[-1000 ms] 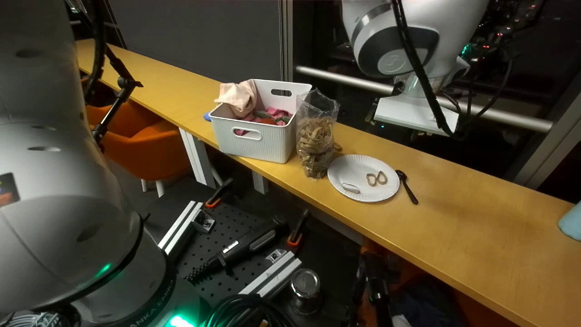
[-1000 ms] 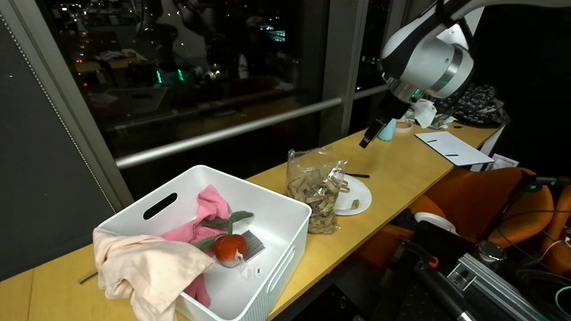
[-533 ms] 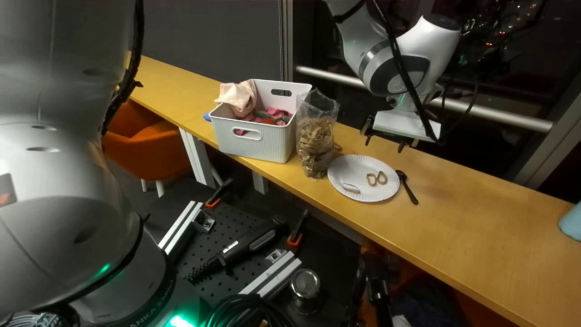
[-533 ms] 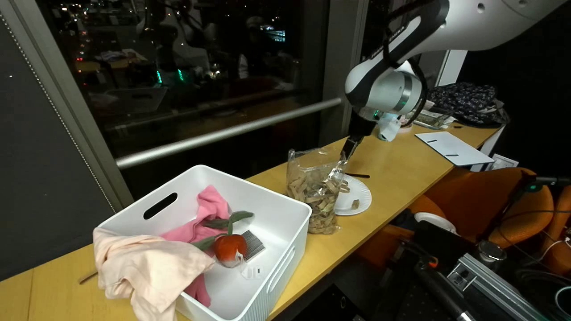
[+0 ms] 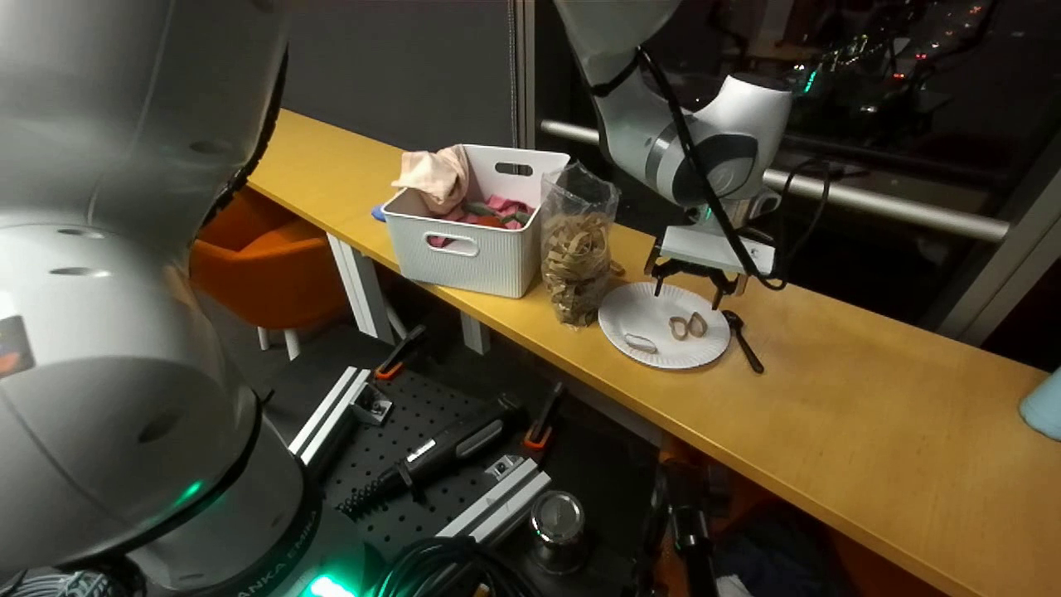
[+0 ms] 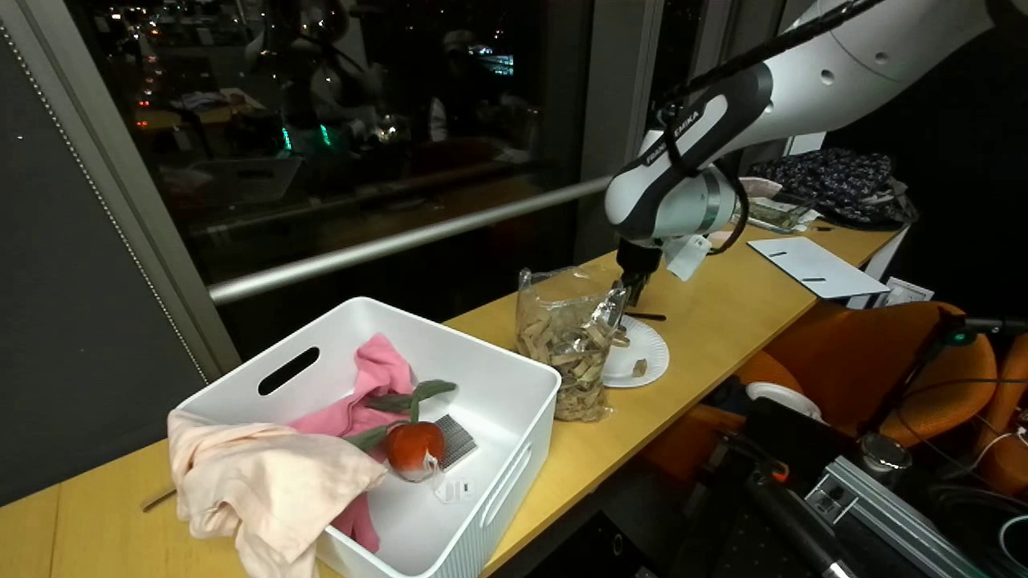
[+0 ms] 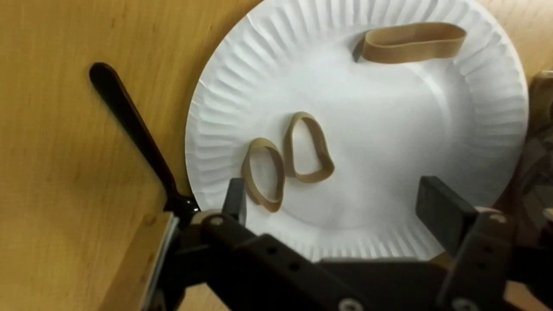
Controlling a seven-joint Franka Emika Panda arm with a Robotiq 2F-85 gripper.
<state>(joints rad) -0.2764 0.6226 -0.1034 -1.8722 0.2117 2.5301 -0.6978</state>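
While its jaws are standing spread, gripper (image 7: 339, 202) is hovering above plate (image 7: 371, 112)

Two bands (image 7: 319, 176) are sitting side by side on the plate, and a third band (image 7: 412, 52) is resting near its rim. Beside the plate, a spoon (image 7: 136, 129) is lying opposite the bag (image 5: 576, 257).

My wrist view is warm and soft: the gripper (image 7: 337, 201) is blurred across six o'clock, and the paper plate (image 7: 376, 103) catches a pale sheen, its one-o'clock rubber band (image 7: 410, 52) shadowed toward nine. In an exterior view I get reflections off night-dark window glass (image 6: 361, 144) at eleven. In an exterior view, the green base light (image 5: 330, 587) glares at seven.
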